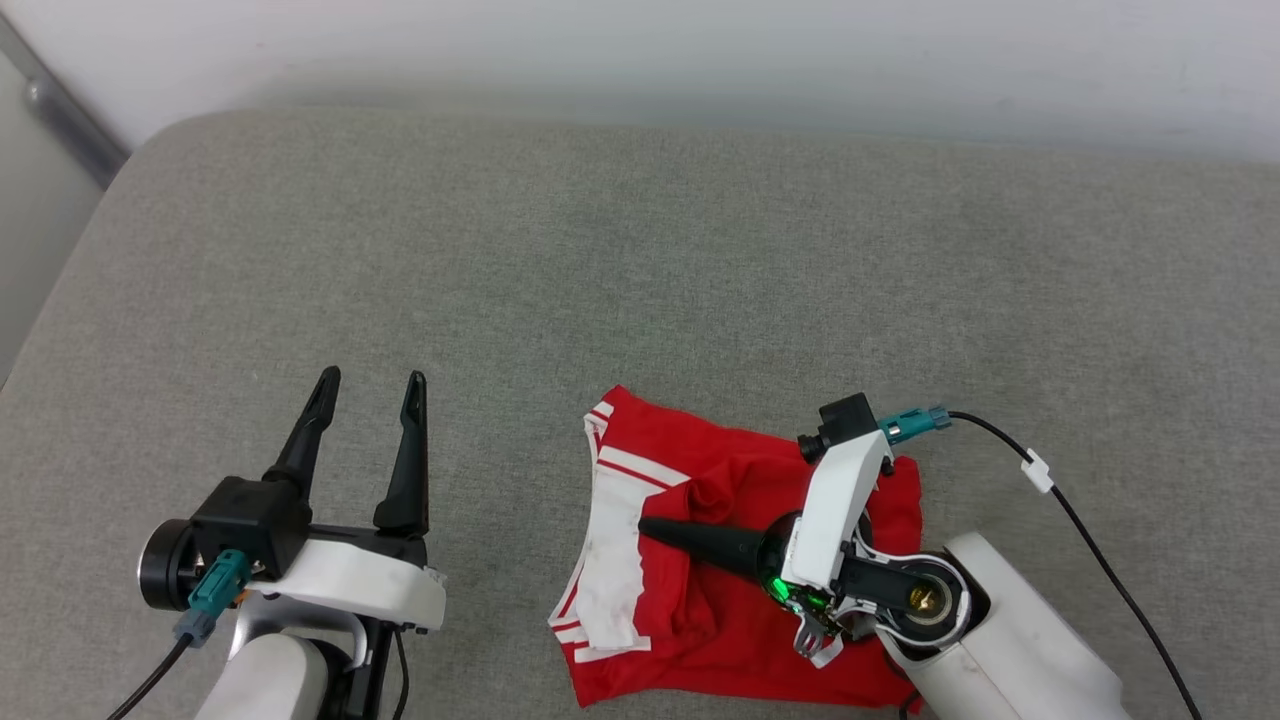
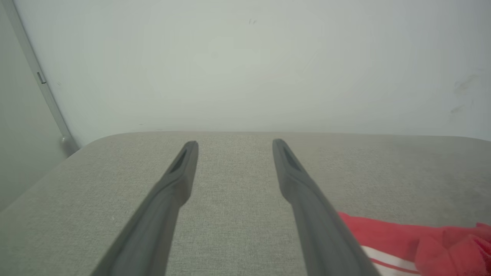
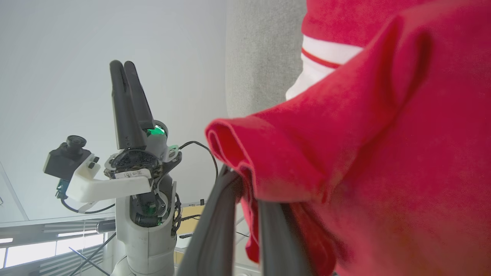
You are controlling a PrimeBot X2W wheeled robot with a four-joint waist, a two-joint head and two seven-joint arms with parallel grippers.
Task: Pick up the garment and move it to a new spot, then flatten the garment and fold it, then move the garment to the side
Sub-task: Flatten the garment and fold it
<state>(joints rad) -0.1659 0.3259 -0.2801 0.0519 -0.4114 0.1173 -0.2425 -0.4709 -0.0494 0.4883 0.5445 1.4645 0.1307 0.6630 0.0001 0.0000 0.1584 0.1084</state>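
Left gripper (image 1: 372, 380): fingers apart; garment (image 1: 740, 465) off to their right, not touching.
Right gripper (image 1: 648, 524): fingers together, pinching a red fold; garment beneath and around them.

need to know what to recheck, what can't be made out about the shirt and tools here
Head view: the right arm and right tool cover the middle and near right corner of the garment.
Right wrist view: a bunched red fold hides that tool's fingertips, so how much cloth they pinch is unclear.
Left wrist view: a finger of the left tool and the frame's corner cut off most of the garment.
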